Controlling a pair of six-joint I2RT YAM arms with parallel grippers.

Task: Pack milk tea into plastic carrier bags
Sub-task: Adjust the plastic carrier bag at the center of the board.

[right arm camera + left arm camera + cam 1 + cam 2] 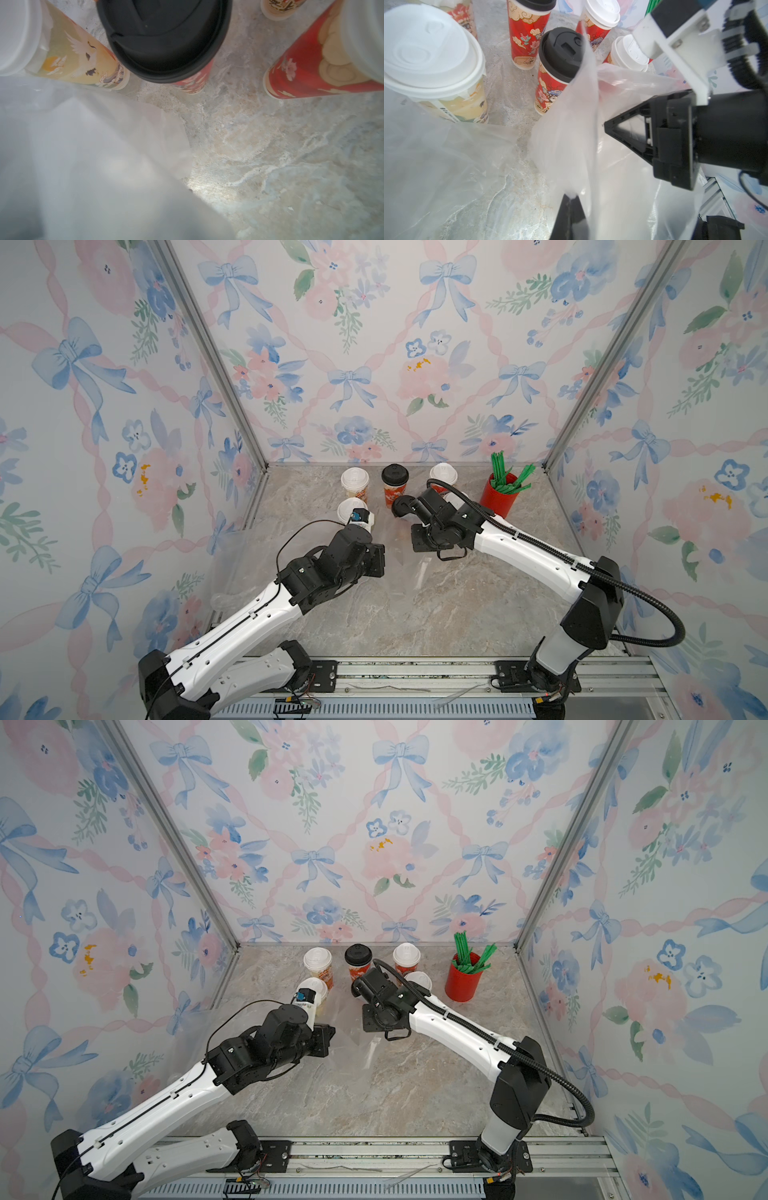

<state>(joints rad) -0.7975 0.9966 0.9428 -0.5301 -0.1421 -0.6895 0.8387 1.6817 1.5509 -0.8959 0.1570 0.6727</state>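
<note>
L pincer [571,196] tight on bag [566,135] edge (R pincer [607,124] alongside, grip unclear), cups [550,91] behind, open table [436,614] nearer.

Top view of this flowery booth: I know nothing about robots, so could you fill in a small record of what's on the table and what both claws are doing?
milk tea cups: six, upright at the back of the marble table; two black lids, four white; none seems bagged
straw cup: red, lidless, holding green straws, on the robot's right of the cups
clear plastic bag: in front of the cups, one flap lifted
left gripper: shut on the clear plastic bag
right gripper: at the bag, shut
</note>
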